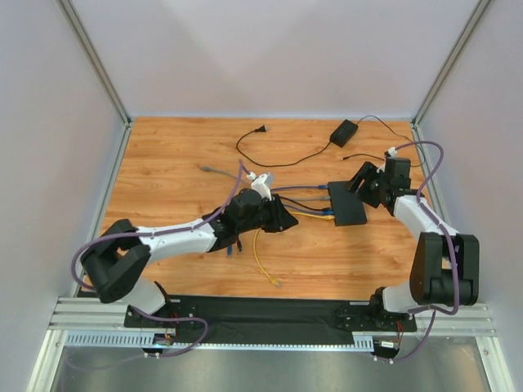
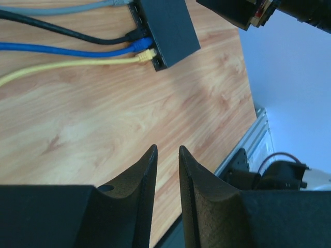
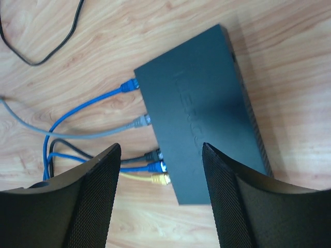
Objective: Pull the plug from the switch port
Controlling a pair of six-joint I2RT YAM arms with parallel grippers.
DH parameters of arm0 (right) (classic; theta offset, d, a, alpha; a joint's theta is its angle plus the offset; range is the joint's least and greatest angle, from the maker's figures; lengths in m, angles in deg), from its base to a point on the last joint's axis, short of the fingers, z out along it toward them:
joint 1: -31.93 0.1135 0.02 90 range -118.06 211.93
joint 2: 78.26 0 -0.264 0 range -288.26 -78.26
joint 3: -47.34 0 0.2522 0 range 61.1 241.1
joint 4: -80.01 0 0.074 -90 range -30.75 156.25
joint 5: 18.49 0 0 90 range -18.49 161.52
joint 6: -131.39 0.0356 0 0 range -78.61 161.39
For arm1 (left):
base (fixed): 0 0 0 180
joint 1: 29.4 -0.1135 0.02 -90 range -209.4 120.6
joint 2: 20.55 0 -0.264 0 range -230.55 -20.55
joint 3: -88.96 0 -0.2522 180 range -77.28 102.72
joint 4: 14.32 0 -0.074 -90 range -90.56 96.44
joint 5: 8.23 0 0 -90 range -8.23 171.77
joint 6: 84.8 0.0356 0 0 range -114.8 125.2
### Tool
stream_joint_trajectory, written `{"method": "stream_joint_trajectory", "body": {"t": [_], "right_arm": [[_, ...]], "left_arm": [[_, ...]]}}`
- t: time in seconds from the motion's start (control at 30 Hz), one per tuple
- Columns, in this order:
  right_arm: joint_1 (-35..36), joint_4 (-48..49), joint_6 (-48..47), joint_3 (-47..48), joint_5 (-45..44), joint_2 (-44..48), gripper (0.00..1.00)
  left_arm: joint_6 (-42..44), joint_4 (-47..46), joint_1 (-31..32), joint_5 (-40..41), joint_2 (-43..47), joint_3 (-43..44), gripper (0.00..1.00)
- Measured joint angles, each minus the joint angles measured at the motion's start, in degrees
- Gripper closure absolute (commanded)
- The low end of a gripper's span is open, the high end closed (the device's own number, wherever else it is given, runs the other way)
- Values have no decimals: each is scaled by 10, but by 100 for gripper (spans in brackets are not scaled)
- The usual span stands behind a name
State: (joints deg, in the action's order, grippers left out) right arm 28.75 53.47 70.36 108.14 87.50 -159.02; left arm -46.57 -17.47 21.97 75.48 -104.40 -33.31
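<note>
The flat black switch (image 1: 347, 204) lies right of the table's middle, ports facing left. Several cables are plugged into it: a blue plug (image 3: 129, 85), a grey plug (image 3: 142, 120), a black plug (image 3: 153, 155), a second blue plug (image 3: 156, 166) and a yellow plug (image 3: 159, 179). My right gripper (image 3: 161, 147) is open and empty above the back part of the switch's top. My left gripper (image 2: 166, 150) is empty, its jaws a narrow gap apart, above bare wood left of the switch (image 2: 165, 28). It also shows in the top view (image 1: 282, 219).
A small black power adapter (image 1: 343, 131) with a thin black cord and its mains plug (image 1: 261, 129) lies at the back. The yellow cable (image 1: 261, 261) loops toward the front. A grey cable's free end (image 1: 208, 170) lies at the left. Walls enclose the table.
</note>
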Motion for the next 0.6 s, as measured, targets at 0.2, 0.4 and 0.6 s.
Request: {"method": "stream_joint_trajectory", "body": {"t": [0.2, 0.4, 0.6], "right_arm": [[-44, 61, 9, 29, 28, -90, 36], [-67, 103, 21, 16, 34, -99, 36], [-66, 108, 21, 16, 31, -98, 36]], "left_arm": [[-49, -62, 5, 21, -146, 57, 75], [-56, -38, 7, 40, -252, 136, 77], [-63, 15, 8, 58, -300, 214, 78]]}}
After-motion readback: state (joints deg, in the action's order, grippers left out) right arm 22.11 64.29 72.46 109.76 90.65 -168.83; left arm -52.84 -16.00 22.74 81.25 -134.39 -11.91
